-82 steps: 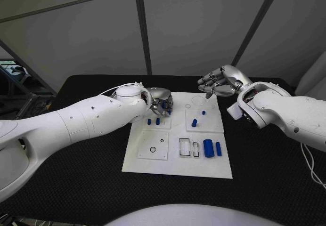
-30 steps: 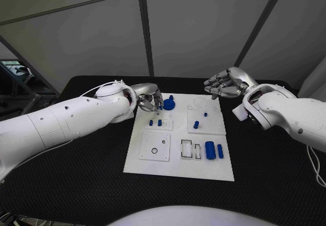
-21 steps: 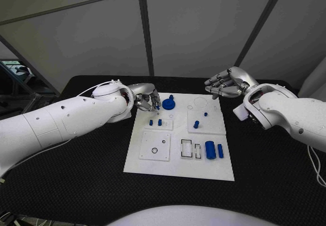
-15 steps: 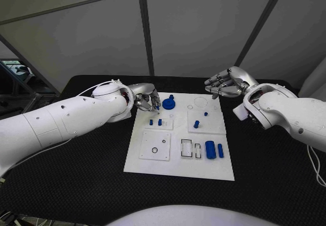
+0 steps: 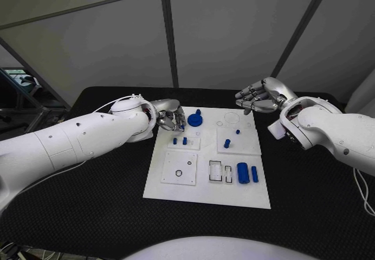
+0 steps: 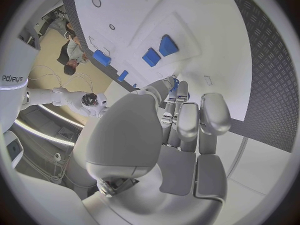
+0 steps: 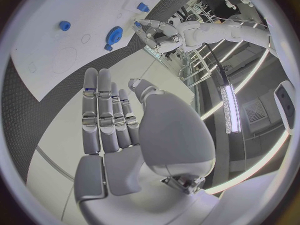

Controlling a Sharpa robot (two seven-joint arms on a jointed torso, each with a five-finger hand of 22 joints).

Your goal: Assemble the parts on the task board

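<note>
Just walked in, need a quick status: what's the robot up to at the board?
Mid-assembly, a small blue part in the left hand. The left robot hand hangs at the far left corner of the task board, next to the round blue part, fingers pinched on a small blue part. The right robot hand hovers beyond the board's far right corner, without a part. Two small blue pegs and the blue cylinders sit on the board untouched.

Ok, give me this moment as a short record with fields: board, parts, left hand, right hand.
board: white task board flat on the black table
parts: round blue part at the board's far edge; two small blue pegs; blue cylinder near the middle
left hand: left hand beside the round blue part, holding a small blue part at its fingertips
right hand: right hand raised beyond the board's far right corner, fingers apart, empty
</note>
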